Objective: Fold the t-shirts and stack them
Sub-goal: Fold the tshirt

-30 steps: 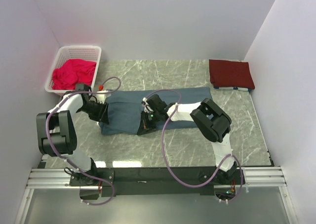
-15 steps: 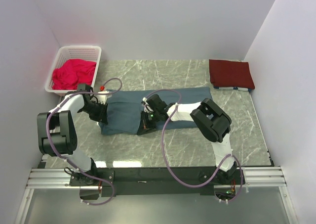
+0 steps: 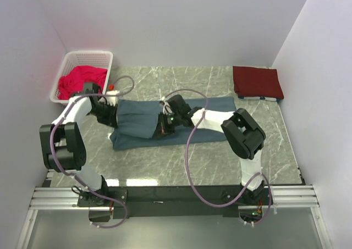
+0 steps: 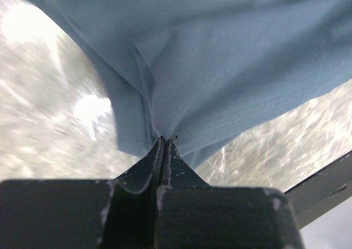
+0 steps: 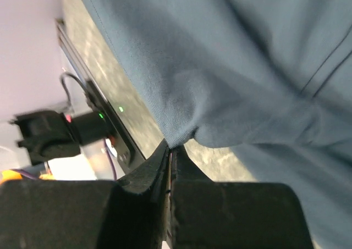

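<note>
The left gripper (image 4: 164, 143) has its jaws pressed tight together, pinching a stitched hem of the slate blue-grey t-shirt (image 3: 138, 124), and the cloth fans out from the fingertips. The right gripper (image 5: 169, 148) is likewise clamped with no gap, holding a bunched fold of the same shirt.

In the top view both grippers sit on the left half of that shirt, the left one at its far left end and the right one near its middle. The cloth between them is stretched nearly smooth. The shirt lies as a long band across the middle of the marble table (image 3: 220, 155), running left to right.

The dark maroon t-shirt (image 3: 257, 81) lies folded flat at the far right corner, well apart from the arms. A white basket (image 3: 108, 56) at the far left holds bright red cloth (image 3: 82, 79).
</note>
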`<state>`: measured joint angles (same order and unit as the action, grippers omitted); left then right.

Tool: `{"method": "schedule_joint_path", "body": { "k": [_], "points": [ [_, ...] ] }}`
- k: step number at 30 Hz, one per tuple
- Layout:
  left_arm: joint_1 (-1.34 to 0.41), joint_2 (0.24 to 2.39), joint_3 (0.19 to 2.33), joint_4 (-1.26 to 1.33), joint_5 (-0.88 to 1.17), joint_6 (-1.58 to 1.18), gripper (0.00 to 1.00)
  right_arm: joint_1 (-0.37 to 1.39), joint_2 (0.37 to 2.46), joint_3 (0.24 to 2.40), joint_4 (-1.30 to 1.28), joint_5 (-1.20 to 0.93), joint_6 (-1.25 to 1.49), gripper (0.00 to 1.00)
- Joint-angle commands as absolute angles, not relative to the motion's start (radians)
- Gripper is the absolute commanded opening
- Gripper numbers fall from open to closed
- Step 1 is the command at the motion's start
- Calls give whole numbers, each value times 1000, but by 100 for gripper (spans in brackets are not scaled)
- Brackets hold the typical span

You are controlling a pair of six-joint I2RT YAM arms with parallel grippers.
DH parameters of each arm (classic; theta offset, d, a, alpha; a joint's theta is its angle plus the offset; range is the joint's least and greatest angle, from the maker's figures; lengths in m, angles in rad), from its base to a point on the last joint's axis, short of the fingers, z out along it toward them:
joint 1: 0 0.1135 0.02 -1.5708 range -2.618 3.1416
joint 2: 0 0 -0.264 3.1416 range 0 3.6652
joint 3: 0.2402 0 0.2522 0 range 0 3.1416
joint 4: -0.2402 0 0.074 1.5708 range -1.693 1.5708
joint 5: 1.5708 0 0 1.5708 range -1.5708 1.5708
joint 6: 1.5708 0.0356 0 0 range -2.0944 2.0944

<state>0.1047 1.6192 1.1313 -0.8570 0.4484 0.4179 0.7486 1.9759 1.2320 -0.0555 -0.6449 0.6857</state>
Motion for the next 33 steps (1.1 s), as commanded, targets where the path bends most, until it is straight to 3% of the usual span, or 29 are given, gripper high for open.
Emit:
{"method": "schedule_joint_path", "body": {
  "k": [1,21,25,33],
  "points": [
    [103,1666,1261,-916,488,393,1,704,1925,1295,-58,-658,657,0],
    [83,1966,1638,-911,595,233,1,560,2089,1463,-74,-687,638,0],
    [75,2005,1663,-884,592,193,7,555,2114,1474,-72,-692,650,0],
    [66,2072,1723,-827,586,120,1,511,2151,1505,-51,-695,680,0]
  ]
}}
